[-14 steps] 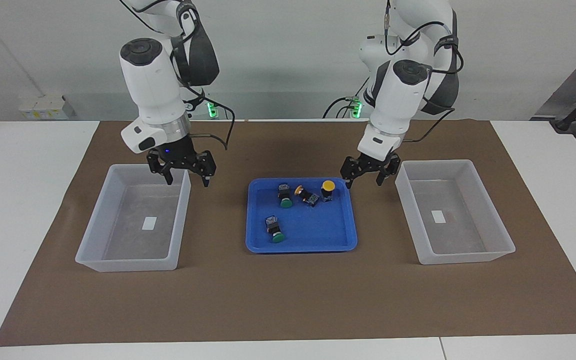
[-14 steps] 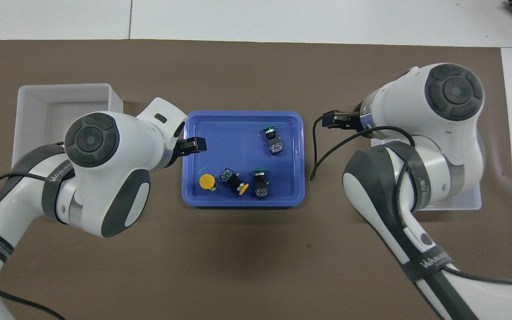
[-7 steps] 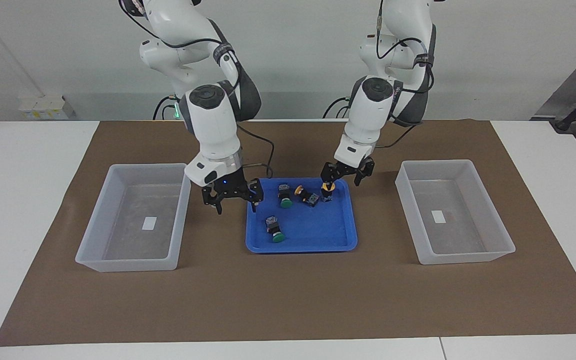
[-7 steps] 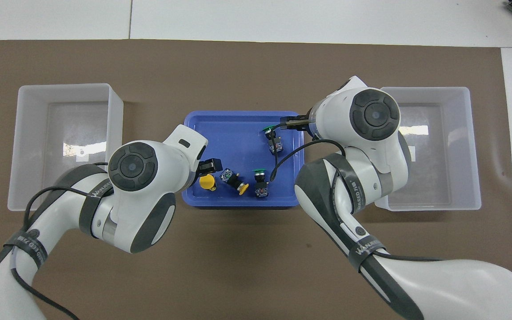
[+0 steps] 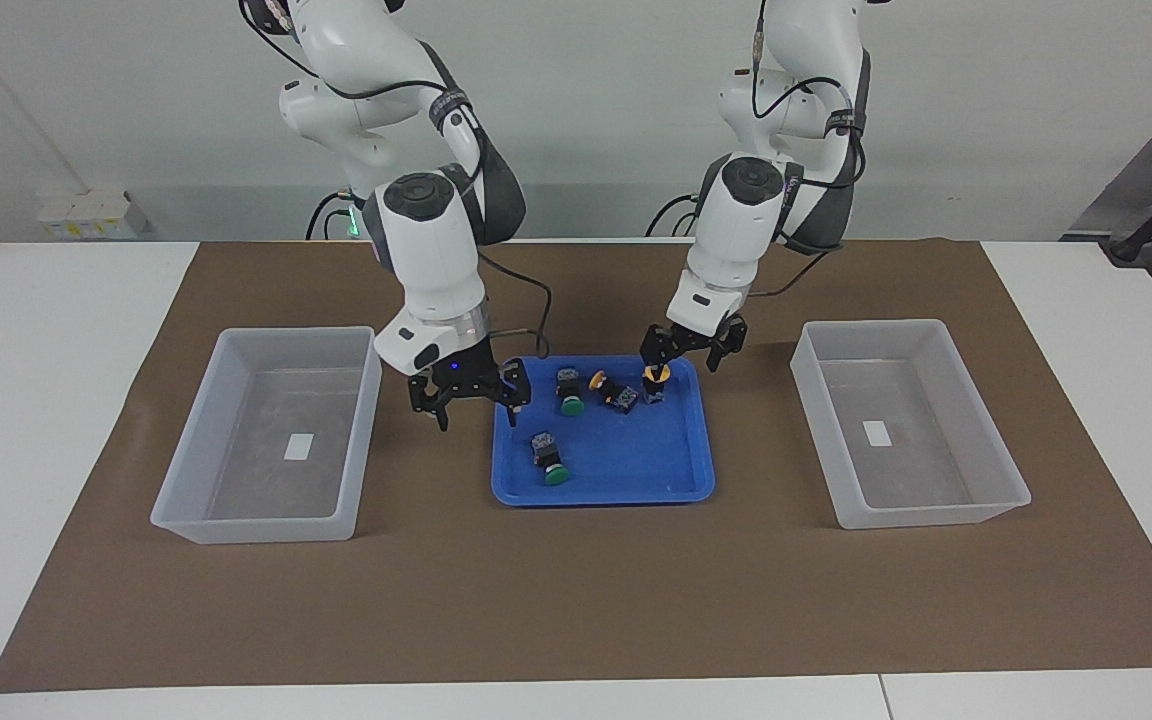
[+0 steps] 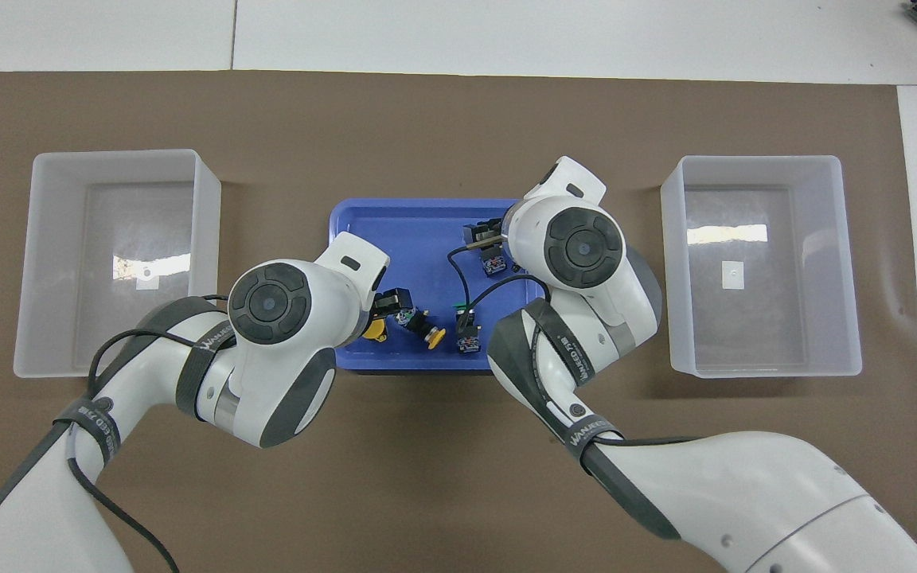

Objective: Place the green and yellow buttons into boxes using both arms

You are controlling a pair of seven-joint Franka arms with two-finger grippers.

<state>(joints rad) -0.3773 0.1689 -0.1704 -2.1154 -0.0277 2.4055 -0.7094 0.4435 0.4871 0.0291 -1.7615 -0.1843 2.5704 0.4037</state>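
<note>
Four buttons lie in the blue tray (image 5: 636, 450). An upright yellow button (image 5: 655, 380) and a toppled yellow button (image 5: 611, 388) are on the side nearer the robots, next to a green button (image 5: 569, 392). A second green button (image 5: 548, 462) lies farther from the robots. My left gripper (image 5: 681, 358) is open, just above the upright yellow button (image 6: 375, 331). My right gripper (image 5: 476, 405) is open and empty over the tray's edge toward the right arm's end. It hides part of a green button (image 6: 494, 261) in the overhead view. Both boxes (image 5: 186, 470) (image 5: 996, 450) are empty.
The tray (image 6: 411, 239) sits mid-table on a brown mat (image 5: 576, 600), with one box (image 6: 52, 263) at the left arm's end and one (image 6: 844, 263) at the right arm's end. White tabletop surrounds the mat.
Both grippers have come from beside the boxes to the tray and lowered. The left one now hangs over the upright yellow button. The buttons have not moved.
</note>
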